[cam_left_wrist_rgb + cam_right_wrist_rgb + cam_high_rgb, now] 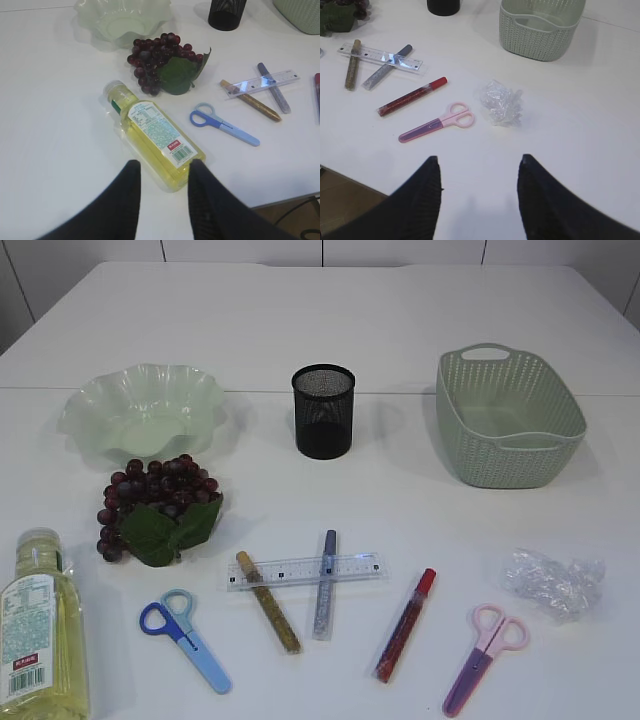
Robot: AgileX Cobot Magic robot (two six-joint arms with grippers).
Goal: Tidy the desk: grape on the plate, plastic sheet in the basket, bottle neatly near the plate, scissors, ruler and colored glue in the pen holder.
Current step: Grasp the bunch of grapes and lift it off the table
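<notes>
A yellow bottle [152, 135] lies on its side, its base end beyond and well below the fingertips of my open left gripper [164, 168], which hovers over it. Dark grapes [155, 505] with leaves lie in front of the pale green plate [95, 400]. The clear ruler [305, 570] rests across gold [268, 615] and silver [325, 585] glue tubes, with a red one [405, 625] beside them. Blue scissors [185, 638] and pink scissors [440, 124] lie near the front edge. The crumpled plastic sheet [501, 102] sits beyond my open, empty right gripper [479, 159].
The black mesh pen holder [323, 410] stands at the middle back. The green basket [505, 420] is at the back right. Neither arm shows in the exterior view. The table's front edge runs close behind both grippers.
</notes>
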